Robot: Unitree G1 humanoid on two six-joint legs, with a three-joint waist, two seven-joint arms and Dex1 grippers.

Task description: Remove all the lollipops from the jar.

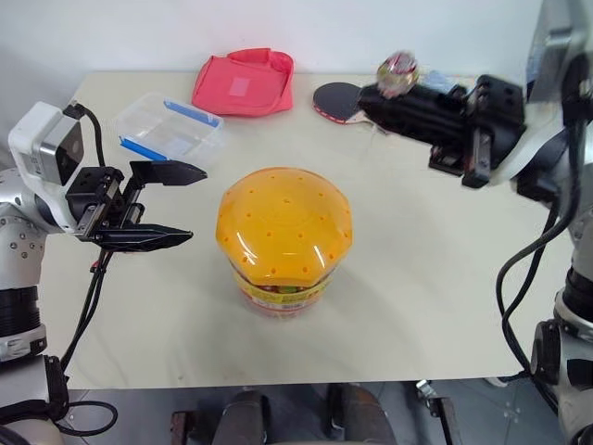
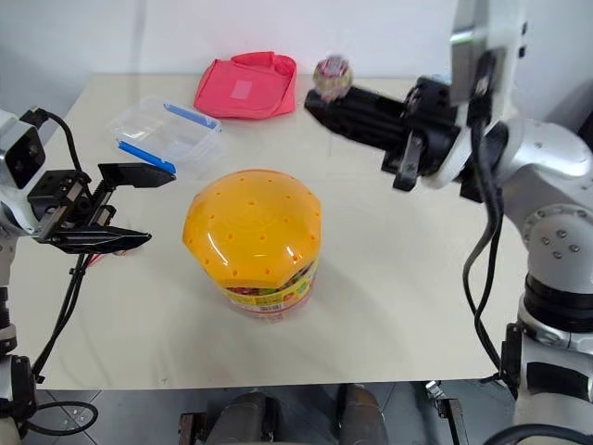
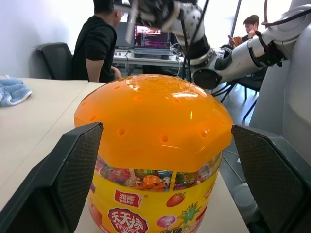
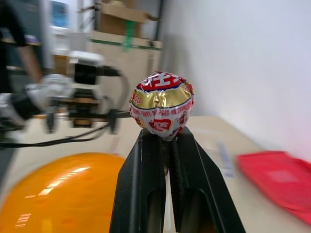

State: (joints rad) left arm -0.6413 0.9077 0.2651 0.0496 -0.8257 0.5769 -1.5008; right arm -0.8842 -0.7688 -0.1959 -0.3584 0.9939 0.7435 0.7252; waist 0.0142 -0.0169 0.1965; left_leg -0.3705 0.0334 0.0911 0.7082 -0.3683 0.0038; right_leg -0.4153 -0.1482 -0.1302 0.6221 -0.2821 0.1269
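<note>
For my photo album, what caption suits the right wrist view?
Right end effector shut on a foil-wrapped red, gold and white lollipop, held up to one side of the orange domed jar lid.

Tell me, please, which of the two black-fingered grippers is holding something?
The right gripper: its fingers are shut on a swirl-wrapped lollipop, while the left gripper stands open beside the orange-lidded jar.

Right gripper (image 4: 167, 138) jaws pinch a lollipop (image 4: 162, 105) to one side of the jar (image 4: 58, 191).

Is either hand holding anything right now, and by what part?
The right hand pinches a lollipop just beneath its wrapped head. The left hand is open beside the jar, holding nothing.
</note>
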